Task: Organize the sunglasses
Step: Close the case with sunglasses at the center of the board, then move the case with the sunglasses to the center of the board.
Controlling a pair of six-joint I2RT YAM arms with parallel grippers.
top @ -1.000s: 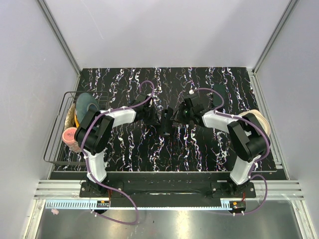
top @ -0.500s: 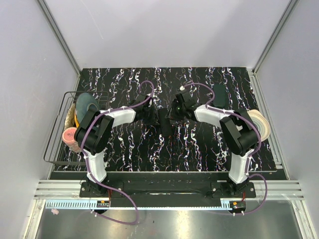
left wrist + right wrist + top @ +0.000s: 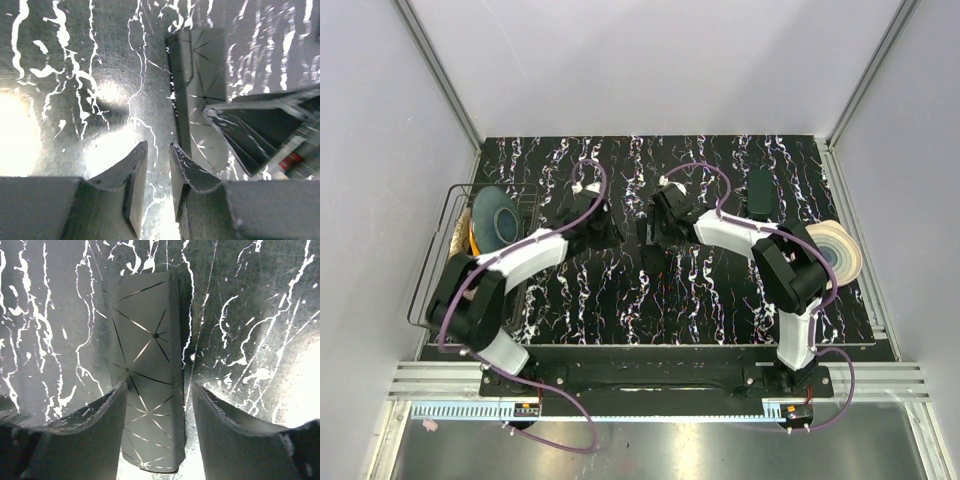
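Right pincer (image 3: pixel 160 387) stands open astride the sunglasses case (image 3: pixel 142 330).

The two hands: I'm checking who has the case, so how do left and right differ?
The left hand shows only a narrow gap between its jaws; the right hand stands wide open. The left hand has bare table between its fingers; the right hand straddles the patterned case. The left hand sits beside that case, the right hand over it. Both point down, and neither is clamped on anything.
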